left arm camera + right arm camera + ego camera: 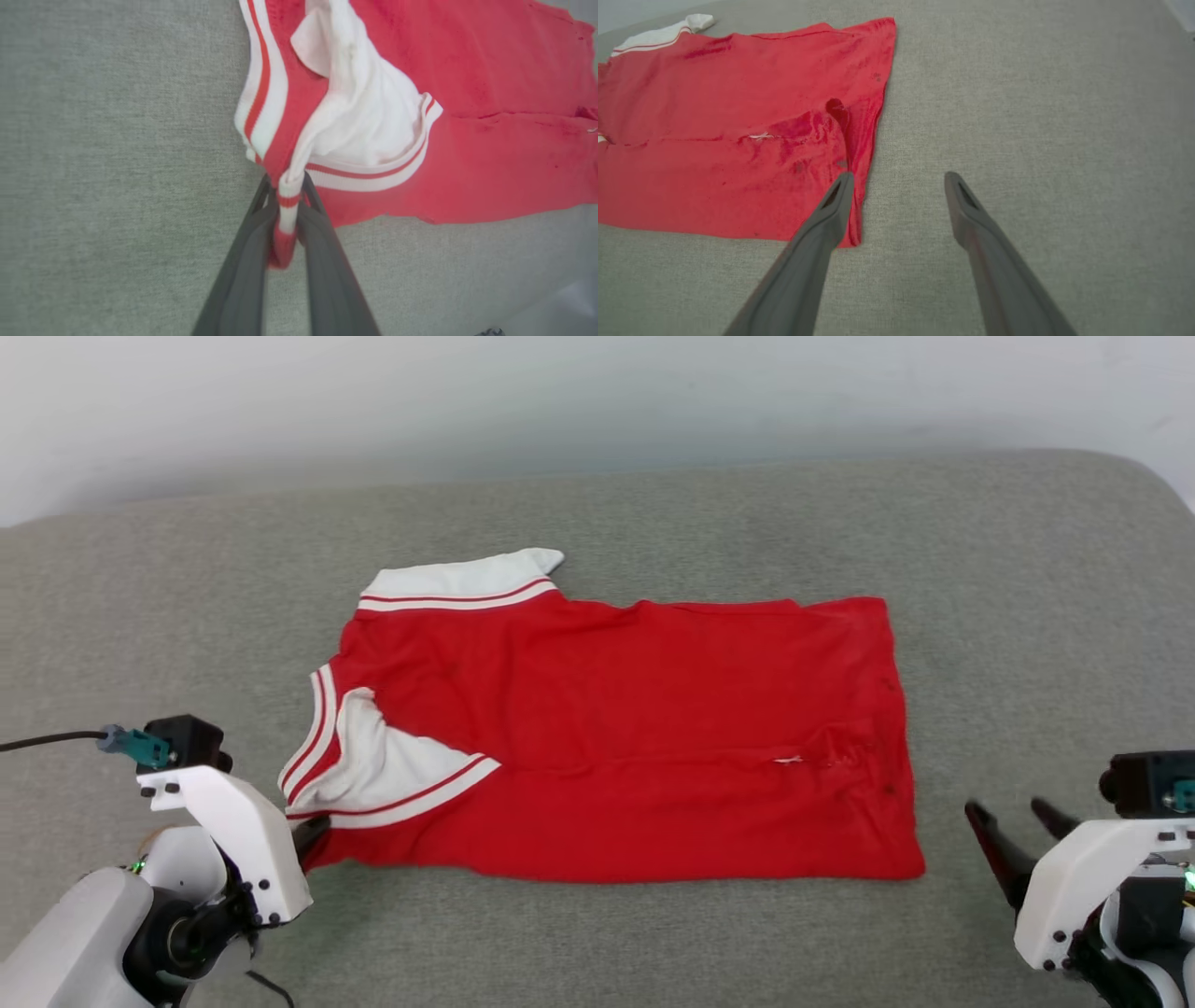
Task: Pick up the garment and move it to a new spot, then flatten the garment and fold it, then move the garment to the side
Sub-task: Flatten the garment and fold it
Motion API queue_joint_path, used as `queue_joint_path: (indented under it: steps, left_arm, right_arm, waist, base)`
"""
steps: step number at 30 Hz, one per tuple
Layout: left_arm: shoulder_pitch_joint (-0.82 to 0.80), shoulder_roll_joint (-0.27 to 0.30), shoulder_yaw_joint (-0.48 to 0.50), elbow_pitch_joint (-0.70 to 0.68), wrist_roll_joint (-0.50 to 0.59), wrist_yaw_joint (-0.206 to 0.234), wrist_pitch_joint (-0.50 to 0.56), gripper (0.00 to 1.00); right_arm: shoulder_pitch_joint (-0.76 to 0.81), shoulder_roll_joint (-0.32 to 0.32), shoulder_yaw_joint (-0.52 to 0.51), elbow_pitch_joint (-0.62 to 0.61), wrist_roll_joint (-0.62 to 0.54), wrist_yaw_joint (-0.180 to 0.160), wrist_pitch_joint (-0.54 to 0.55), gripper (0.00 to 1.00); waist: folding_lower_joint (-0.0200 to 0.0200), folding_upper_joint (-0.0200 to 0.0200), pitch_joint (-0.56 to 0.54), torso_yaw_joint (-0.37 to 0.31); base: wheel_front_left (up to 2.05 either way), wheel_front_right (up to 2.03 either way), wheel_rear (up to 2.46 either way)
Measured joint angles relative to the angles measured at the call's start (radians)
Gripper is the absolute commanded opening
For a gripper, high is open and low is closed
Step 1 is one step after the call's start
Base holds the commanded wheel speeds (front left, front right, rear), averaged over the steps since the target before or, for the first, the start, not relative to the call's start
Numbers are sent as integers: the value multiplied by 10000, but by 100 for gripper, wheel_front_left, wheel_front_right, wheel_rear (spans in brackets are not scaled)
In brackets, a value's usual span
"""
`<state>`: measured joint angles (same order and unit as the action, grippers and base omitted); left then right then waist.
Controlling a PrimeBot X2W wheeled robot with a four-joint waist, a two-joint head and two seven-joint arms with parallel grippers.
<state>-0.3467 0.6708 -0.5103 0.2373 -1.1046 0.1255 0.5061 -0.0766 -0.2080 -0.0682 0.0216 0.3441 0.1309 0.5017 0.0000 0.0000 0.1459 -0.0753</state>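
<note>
The garment lies mostly flat on the grey surface, red side up, folded lengthwise, with a white sleeve at its far left and another folded over its near left. My left gripper sits at the garment's near left corner. In the left wrist view the left gripper is shut on a bunched strip of the garment's red-and-white striped trim. My right gripper stands open just right of the garment's near right corner. In the right wrist view the right gripper holds nothing, its left finger over the garment's hem.
A grey fabric-covered surface stretches all around the garment, with free room on both sides and in front. A pale wall rises behind its far edge. The surface curves away at the far right corner.
</note>
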Motion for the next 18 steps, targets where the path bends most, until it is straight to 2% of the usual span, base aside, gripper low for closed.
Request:
queue_joint_path:
  steps: [2, 6, 18]
  left_arm:
    - [0, 13, 25, -261, 38, 73, -79, 0]
    - [-24, 19, 0, -763, 196, 165, -138, 0]
    - [-390, -104, -92, -1202, 441, 251, -213, 0]
  right_arm:
    - [-84, -150, 13, 165, 178, 0, 988, 100]
    - [-374, -194, 253, 428, 445, 0, 2288, 100]
    - [-1956, 29, 1271, 2452, 725, -4, 3114, 100]
  waist:
    - [0, 0, -6, 146]
    - [0, 1, 149, 384]
    - [0, 0, 936, 718]
  base:
    - [0, 0, 0]
    - [0, 0, 0]
    - [0, 0, 0]
